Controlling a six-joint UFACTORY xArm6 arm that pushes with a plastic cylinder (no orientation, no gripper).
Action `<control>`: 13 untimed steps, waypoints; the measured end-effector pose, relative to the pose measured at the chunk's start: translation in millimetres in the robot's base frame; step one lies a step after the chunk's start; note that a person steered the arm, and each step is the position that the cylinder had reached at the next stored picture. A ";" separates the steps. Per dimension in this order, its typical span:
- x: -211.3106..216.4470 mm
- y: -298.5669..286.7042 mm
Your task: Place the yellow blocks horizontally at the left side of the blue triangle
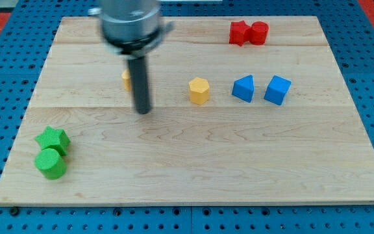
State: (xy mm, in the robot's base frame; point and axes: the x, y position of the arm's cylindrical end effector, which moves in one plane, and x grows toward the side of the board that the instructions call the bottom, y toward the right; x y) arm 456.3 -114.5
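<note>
My tip is down on the wooden tabletop, left of centre. No jaws on this rig, just the rod, so nothing clenched or released.

Yellow hexagon block sits just left of the blue triangle, small gap between them, roughly same row. Second yellow block is mostly hidden behind the rod, only a sliver shows on the rod's left edge; shape can't be made out. It sits in the same row, well left of the hexagon, just above my tip.

Blue cube just right of the triangle. Two red blocks touching at the view's top right. Green star and green cylinder touching at the bottom left.
</note>
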 end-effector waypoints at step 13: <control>-12.4 131.0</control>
State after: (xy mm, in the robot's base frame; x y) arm 443.8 16.5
